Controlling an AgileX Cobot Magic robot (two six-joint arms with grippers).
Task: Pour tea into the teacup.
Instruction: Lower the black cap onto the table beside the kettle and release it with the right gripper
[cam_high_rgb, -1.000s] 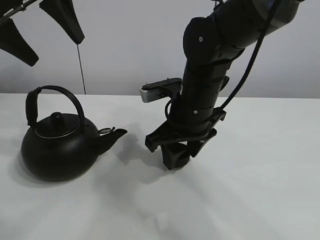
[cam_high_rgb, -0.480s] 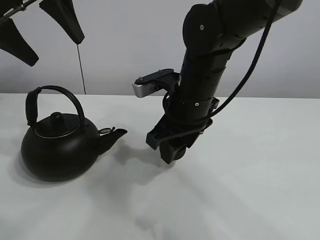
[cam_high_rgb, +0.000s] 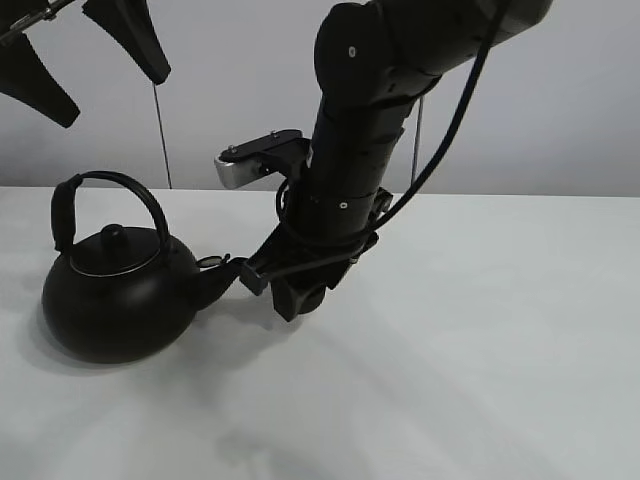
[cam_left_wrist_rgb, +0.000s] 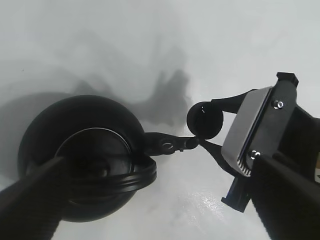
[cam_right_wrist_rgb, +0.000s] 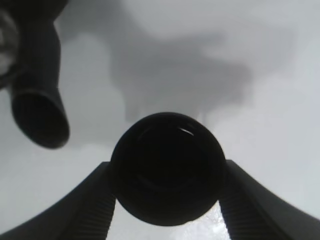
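Note:
The teacup (cam_high_rgb: 303, 296) is a tiny matte black cup. My right gripper (cam_high_rgb: 286, 286) is shut on it and holds it just above the white table, close to the right of the kettle's spout (cam_high_rgb: 225, 275). In the right wrist view the teacup (cam_right_wrist_rgb: 167, 150) sits upright between the fingers (cam_right_wrist_rgb: 90, 205), with the spout (cam_right_wrist_rgb: 37, 110) beside it. The black kettle (cam_high_rgb: 115, 290) stands at the left with its lid on and its handle up. My left gripper (cam_high_rgb: 85, 60) hangs open and empty high above the kettle. The left wrist view shows the kettle (cam_left_wrist_rgb: 85, 160) and the teacup (cam_left_wrist_rgb: 205, 121) from above.
The white table (cam_high_rgb: 500, 350) runs wide to the right and front of the cup. A grey wall (cam_high_rgb: 560, 110) stands behind it. A thin dark cable (cam_high_rgb: 161, 130) hangs behind the kettle.
My right gripper has carried the teacup to the left, from the table's middle to beside the kettle's spout. The kettle and the left gripper have not moved.

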